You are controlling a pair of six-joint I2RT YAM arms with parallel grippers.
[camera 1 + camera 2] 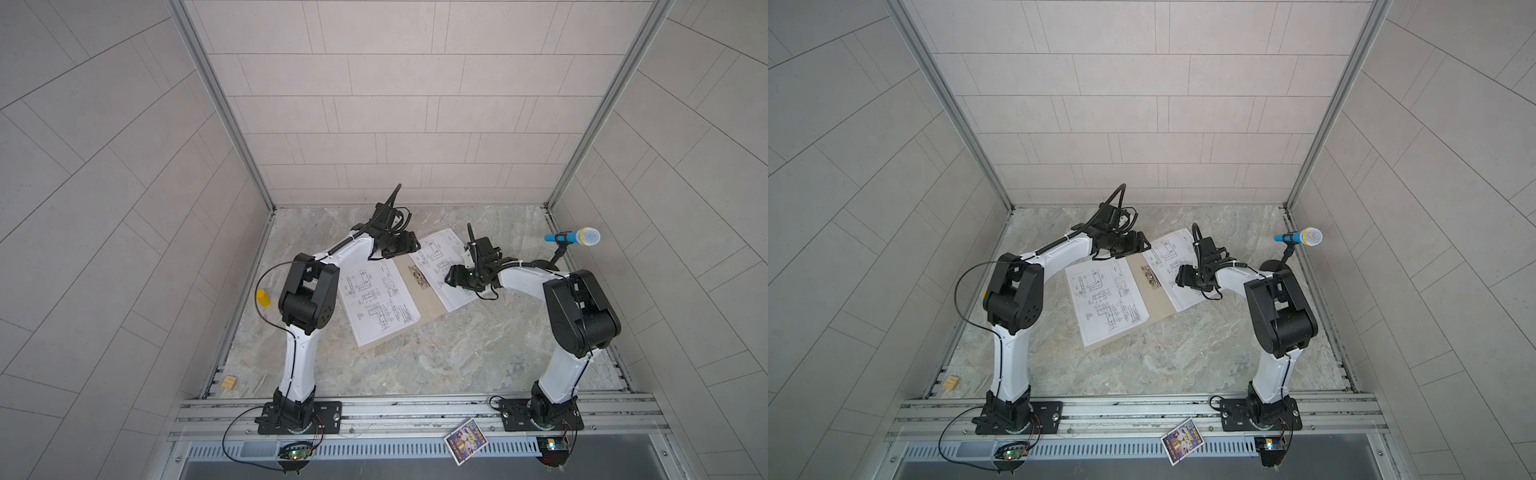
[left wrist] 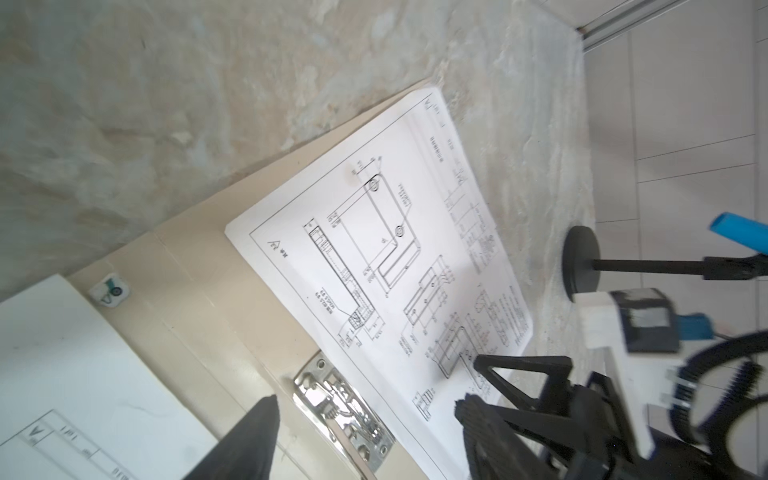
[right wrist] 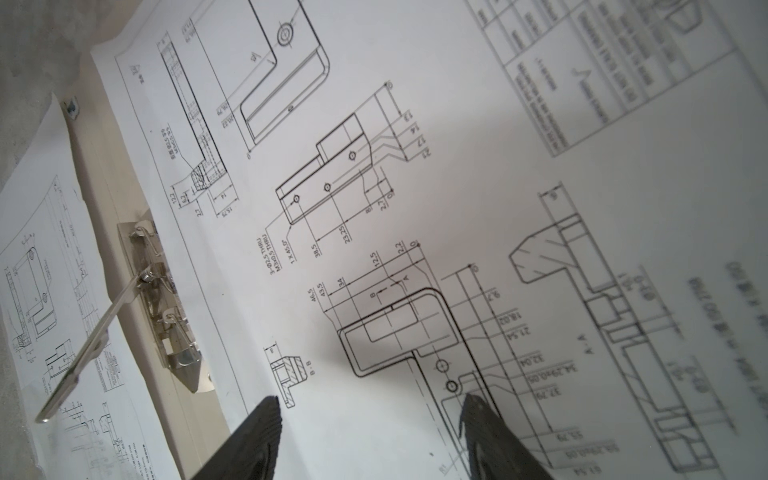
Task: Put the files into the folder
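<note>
My right gripper [image 3: 370,399], jaws apart, hangs over the files [image 3: 415,187] on the folder [image 3: 108,166]: likely floppy, slick; I'd pinch an edge.

White files [image 1: 378,303] bear black line drawings, the folder [image 1: 429,306] is plain tan, the table [image 1: 457,357] marbled grey-beige.

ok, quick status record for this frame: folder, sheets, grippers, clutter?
folder: open flat, metal clip at spine
left sheet: lying on folder's left half
right sheet: on right half, slightly skewed
left gripper: open, empty, near spine's far end
right gripper: open, empty, over right sheet; contact unclear
clutter: microphone, yellow cylinder, wooden block, picture card
status: both sheets on folder, folder not closed
</note>
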